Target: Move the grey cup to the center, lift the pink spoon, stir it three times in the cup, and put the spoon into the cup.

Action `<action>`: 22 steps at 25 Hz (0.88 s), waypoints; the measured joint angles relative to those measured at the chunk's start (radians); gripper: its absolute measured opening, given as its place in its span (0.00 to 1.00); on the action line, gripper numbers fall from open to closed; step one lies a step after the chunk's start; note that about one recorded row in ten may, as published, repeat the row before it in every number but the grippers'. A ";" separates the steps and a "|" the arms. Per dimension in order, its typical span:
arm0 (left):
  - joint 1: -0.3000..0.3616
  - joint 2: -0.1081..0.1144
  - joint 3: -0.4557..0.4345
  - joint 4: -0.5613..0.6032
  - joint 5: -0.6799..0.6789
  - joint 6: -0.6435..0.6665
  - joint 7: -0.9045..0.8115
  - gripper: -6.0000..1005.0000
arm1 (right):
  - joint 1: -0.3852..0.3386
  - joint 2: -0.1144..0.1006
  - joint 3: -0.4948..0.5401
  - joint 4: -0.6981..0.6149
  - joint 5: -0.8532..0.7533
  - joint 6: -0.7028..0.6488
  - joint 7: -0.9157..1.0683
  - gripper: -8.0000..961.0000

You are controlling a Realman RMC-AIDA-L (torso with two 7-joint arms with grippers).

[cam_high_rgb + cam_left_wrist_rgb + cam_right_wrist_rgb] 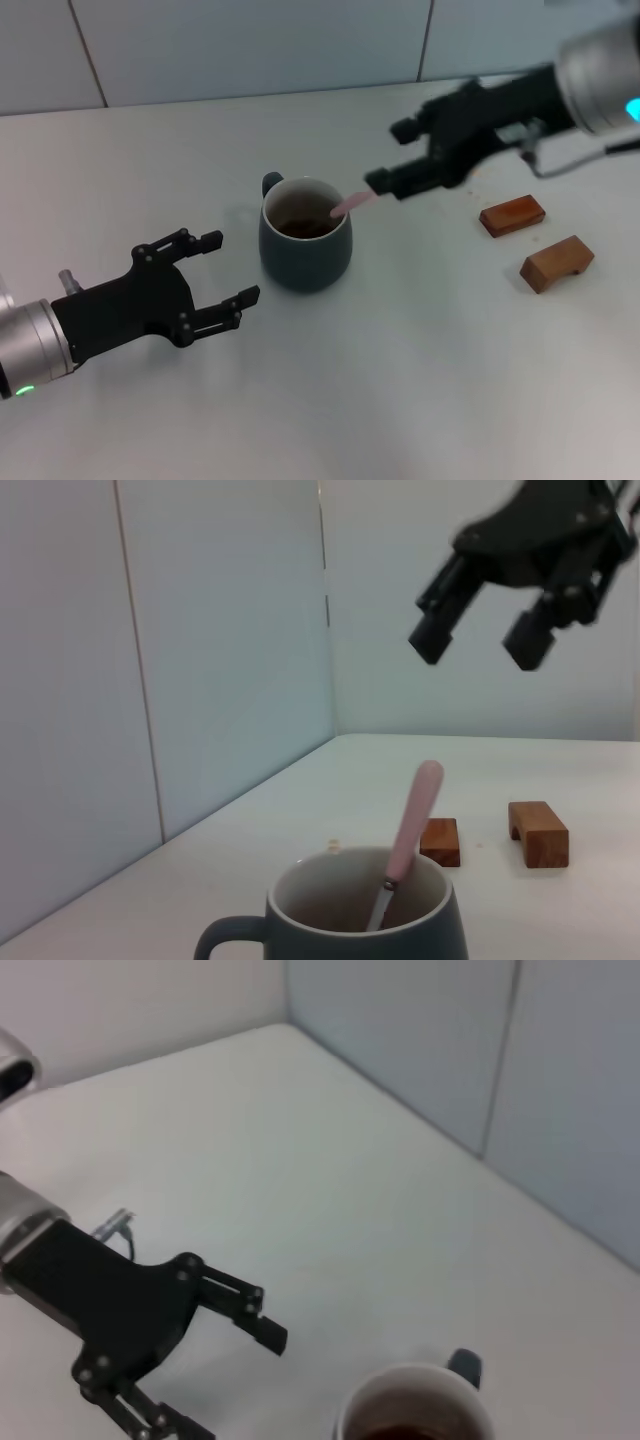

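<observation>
The grey cup (305, 250) stands mid-table with dark liquid inside. The pink spoon (350, 203) rests in it, its handle leaning over the rim toward the right. My right gripper (388, 158) is open and empty, just beyond and above the handle's end. The left wrist view shows the right gripper (478, 645) hanging clear above the spoon (412, 820) and cup (330, 920). My left gripper (232, 268) is open and empty, a short way left of the cup. The right wrist view shows the left gripper (215, 1375) beside the cup (415, 1410).
Two brown wooden blocks (512, 215) (557, 262) lie on the white table to the right of the cup, below the right arm. They also show in the left wrist view (440, 840) (537, 832). A pale wall (250, 45) runs behind the table.
</observation>
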 joint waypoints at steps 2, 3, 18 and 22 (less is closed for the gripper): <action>0.000 0.000 -0.001 -0.001 0.000 0.000 -0.001 0.80 | -0.034 0.000 0.005 0.009 0.033 0.014 -0.039 0.74; 0.000 0.000 -0.001 -0.001 0.000 0.000 -0.002 0.80 | -0.068 0.000 0.014 0.026 0.074 0.026 -0.084 0.76; 0.001 -0.001 -0.006 0.000 -0.005 -0.002 -0.026 0.80 | -0.163 -0.003 0.162 0.526 0.348 0.074 -0.593 0.86; -0.001 0.000 -0.006 -0.001 -0.005 -0.002 -0.026 0.80 | -0.151 -0.003 0.166 0.561 0.350 0.093 -0.604 0.86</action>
